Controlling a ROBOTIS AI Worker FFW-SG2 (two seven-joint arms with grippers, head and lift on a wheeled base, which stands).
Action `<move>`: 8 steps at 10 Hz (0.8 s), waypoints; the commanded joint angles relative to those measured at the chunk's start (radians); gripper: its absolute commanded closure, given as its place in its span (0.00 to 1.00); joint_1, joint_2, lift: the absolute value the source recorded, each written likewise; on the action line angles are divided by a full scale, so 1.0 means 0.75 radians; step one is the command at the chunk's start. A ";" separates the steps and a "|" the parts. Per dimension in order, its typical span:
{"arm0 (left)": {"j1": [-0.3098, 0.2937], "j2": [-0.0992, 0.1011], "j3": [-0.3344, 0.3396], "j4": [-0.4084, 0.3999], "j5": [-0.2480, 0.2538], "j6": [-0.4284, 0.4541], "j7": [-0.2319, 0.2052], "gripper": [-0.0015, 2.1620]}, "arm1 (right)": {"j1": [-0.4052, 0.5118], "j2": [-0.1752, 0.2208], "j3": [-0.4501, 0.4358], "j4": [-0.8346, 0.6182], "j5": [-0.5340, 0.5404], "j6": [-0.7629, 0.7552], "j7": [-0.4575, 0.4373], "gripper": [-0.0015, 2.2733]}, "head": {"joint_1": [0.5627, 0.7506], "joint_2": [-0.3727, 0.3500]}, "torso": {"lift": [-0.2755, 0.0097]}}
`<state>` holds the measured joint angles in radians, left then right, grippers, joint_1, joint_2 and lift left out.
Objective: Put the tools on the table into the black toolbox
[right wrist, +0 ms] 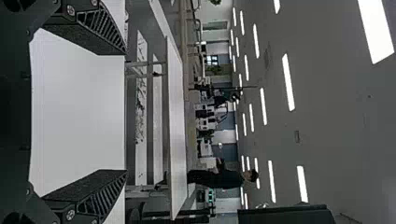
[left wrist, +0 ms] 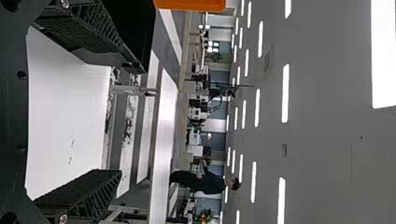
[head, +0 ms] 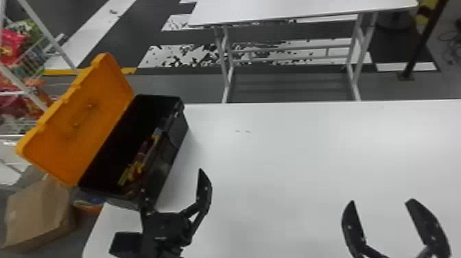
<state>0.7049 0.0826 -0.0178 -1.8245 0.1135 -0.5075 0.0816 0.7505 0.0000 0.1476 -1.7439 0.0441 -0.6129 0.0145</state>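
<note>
The black toolbox stands on the left part of the white table, its orange lid swung back to the left. Inside it lie several tools with yellow and red parts. My left gripper is open beside the toolbox's near end, nothing between its fingers; one finger overlaps the box in the head view. In the left wrist view the left gripper has its fingers wide apart, with the toolbox behind one. My right gripper stands open over the table's near right, and the right wrist view shows the right gripper holding nothing.
The white table spreads to the right of the toolbox. A cardboard box sits on the floor at the left, below a wire rack with colourful packets. Another white table stands farther back.
</note>
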 commanded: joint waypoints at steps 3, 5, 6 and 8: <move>0.005 -0.006 -0.005 -0.005 -0.006 0.001 0.012 0.03 | 0.006 0.001 -0.023 0.006 -0.016 -0.035 -0.001 0.05 | 0.70 0.78 | 0.70; 0.009 -0.006 -0.009 -0.005 -0.008 0.013 0.012 0.03 | -0.007 0.001 -0.033 0.004 -0.024 0.006 0.001 0.05 | 0.70 0.77 | 0.70; 0.015 -0.006 -0.009 -0.014 -0.016 0.017 0.012 0.03 | -0.015 0.001 -0.035 0.004 -0.026 0.039 0.007 0.05 | 0.70 0.76 | 0.70; 0.015 -0.002 -0.007 -0.009 -0.016 0.025 0.014 0.03 | -0.027 0.001 -0.035 0.004 -0.026 0.084 0.015 0.05 | 0.70 0.75 | 0.70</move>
<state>0.7163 0.0799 -0.0232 -1.8339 0.1013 -0.4887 0.0911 0.7320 0.0000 0.1211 -1.7411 0.0239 -0.5567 0.0252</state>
